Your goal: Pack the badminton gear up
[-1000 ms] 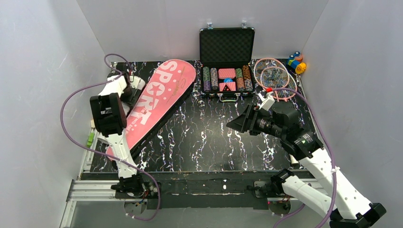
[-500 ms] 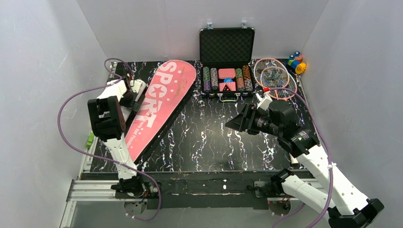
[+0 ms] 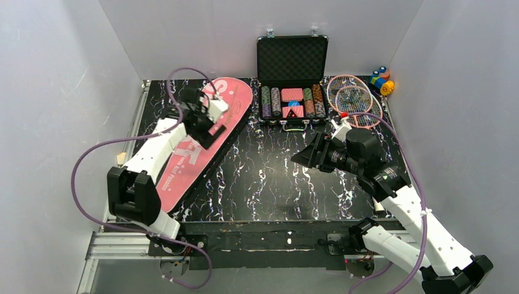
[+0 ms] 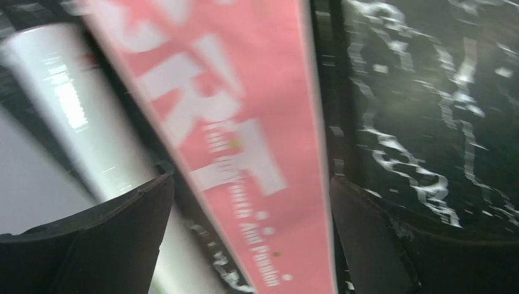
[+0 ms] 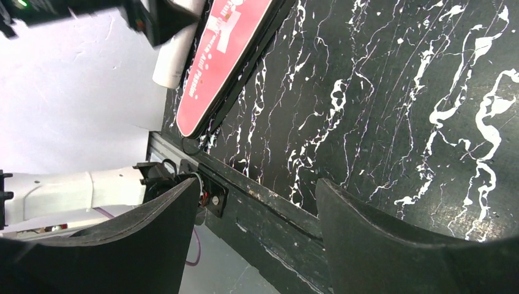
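Observation:
The pink "SPORT" bag lies diagonally on the left of the table, and also shows in the left wrist view and the right wrist view. My left gripper hovers over its middle, open and empty. The long white tube lies along the bag's left side, hidden under my arm in the top view. Two pink-framed rackets lie at the back right. My right gripper is open and empty above the table's middle. No shuttlecocks show.
An open black case of poker chips stands at the back centre. Colourful toy blocks sit in the back right corner. Grey walls close in the table on three sides. The near table edge shows under my right gripper.
My left arm has swung from the tube at the far left to over the bag's middle. The right arm has barely moved.

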Available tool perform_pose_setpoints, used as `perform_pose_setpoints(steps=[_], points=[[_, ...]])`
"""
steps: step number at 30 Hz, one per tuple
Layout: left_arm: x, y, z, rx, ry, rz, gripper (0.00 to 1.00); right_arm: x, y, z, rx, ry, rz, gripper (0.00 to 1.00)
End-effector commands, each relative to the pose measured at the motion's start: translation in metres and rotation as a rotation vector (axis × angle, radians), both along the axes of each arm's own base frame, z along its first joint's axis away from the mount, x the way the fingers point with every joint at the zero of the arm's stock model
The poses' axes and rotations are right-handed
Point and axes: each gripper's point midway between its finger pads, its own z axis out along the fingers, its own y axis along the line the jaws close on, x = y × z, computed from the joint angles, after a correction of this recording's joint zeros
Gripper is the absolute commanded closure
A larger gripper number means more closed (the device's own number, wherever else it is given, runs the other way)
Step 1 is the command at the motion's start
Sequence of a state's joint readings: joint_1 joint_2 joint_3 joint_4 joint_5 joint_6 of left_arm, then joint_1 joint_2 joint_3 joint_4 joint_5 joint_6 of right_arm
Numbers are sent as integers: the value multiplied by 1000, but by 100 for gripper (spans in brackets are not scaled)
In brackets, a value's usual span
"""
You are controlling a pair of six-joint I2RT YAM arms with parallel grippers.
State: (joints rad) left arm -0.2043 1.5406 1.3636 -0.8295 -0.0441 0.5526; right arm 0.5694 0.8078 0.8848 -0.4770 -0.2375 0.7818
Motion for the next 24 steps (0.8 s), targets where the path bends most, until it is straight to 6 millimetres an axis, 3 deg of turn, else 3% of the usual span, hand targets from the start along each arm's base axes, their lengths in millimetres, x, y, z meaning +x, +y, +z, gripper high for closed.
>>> perform_pose_setpoints(steps=[1, 9, 16, 24], points=[[-42, -40, -68, -53, 226, -100, 0, 4, -5, 10, 8, -32, -27, 22], [-15, -59, -94, -70, 261, -103, 1, 6, -12, 8, -1, -37, -48, 21], [-17, -67, -119, -70, 289, -120, 1, 8, -13, 4, 5, -31, -51, 22], [-13, -64, -133, -34, 291, -132, 35, 11, -13, 0, 17, -22, -46, 25]])
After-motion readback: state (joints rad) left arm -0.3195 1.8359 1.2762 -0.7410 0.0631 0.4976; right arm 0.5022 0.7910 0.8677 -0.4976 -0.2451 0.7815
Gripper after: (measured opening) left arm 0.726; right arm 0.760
